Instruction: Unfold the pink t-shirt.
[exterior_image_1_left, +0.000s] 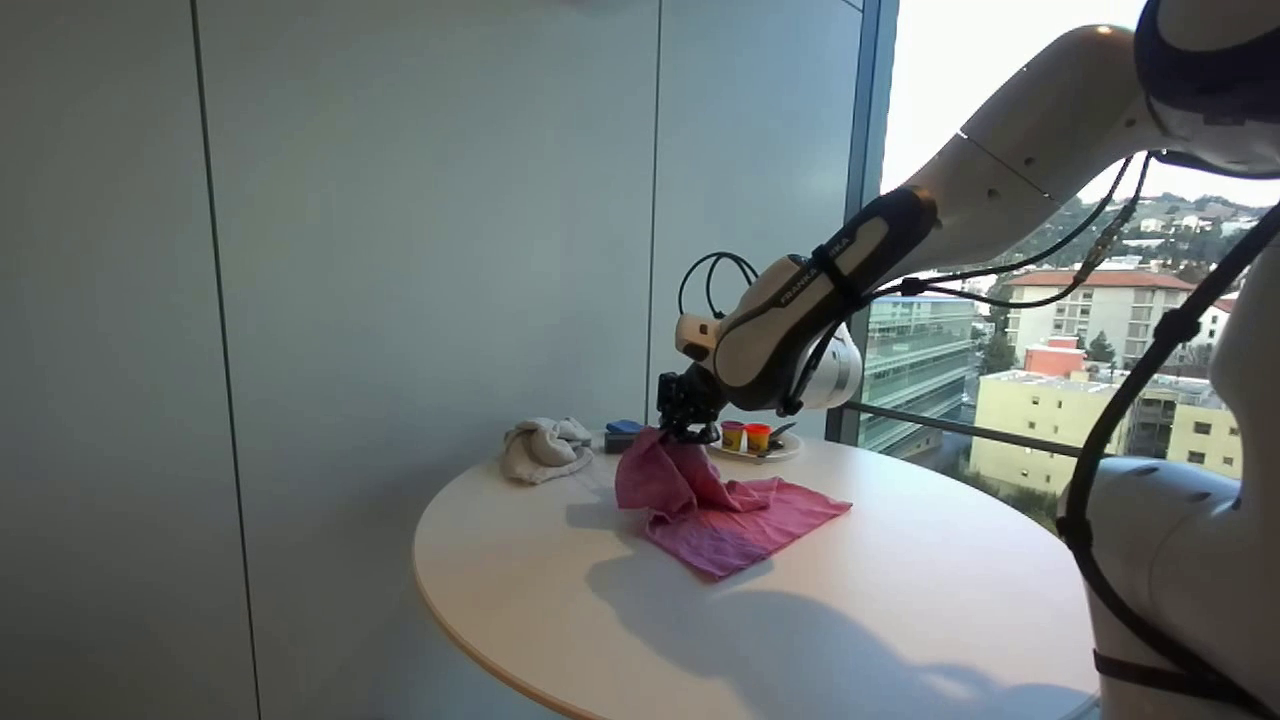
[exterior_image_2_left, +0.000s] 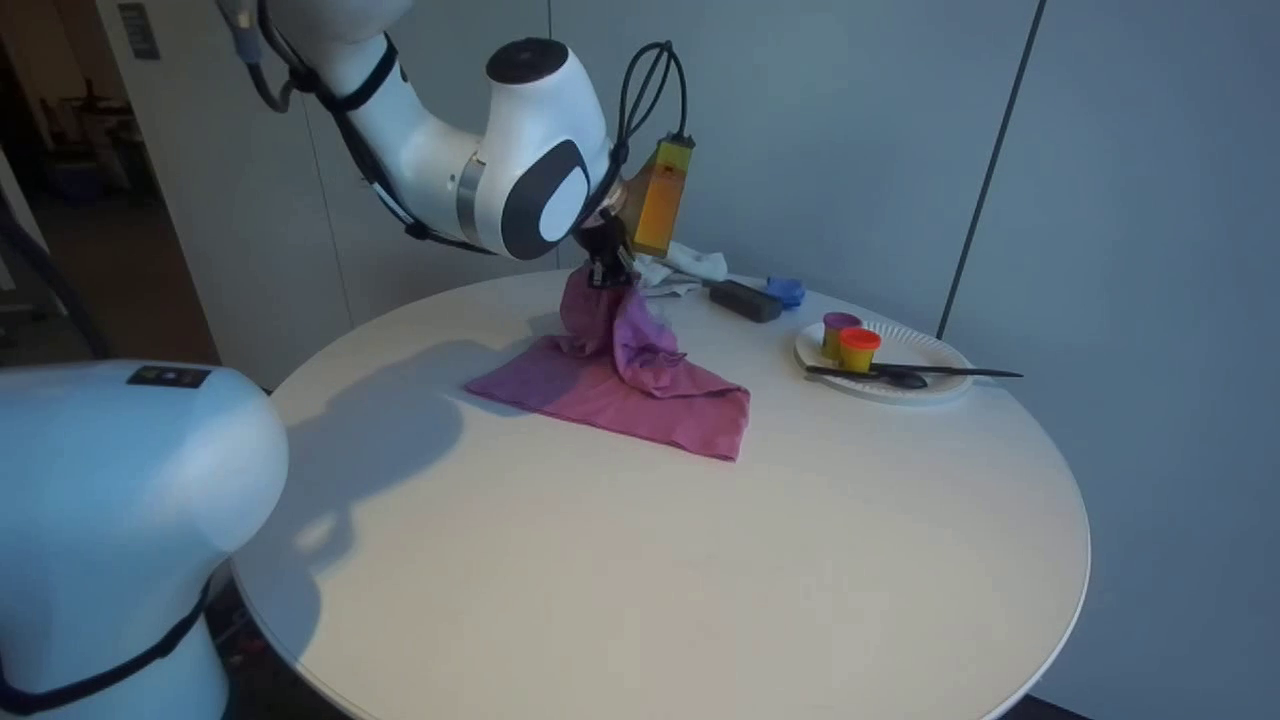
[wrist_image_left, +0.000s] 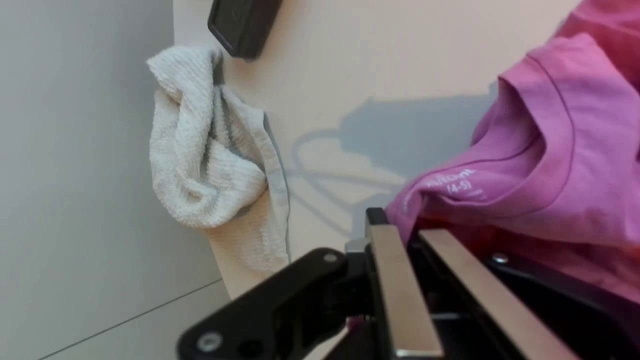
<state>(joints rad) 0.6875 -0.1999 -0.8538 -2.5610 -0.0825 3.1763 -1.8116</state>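
The black two-fingered gripper was closed almost completely, with a thin pinch of collar between its fingers. That collar belonged to the soft magenta-pink t-shirt, which lay toward the far side of the round white table, one part spread flat and the neck end drawn up in loose folds. The hold at the neck was probably meant to peel the bunched layer away from the flat one; by that reading, the unfolding was only partway done. The beige terry towel at the far edge, and the white paper plate bearing yellow lidded tubs at the right in an exterior view, seemed set aside to leave working room.

Inside the collar, white print read "(4-5)", likely a child's size; the word above it was partly lost in the fold. "FRANKA" ran along the white robot arm, the next word half hidden by a black strap. The tubs' labels were too small to read.
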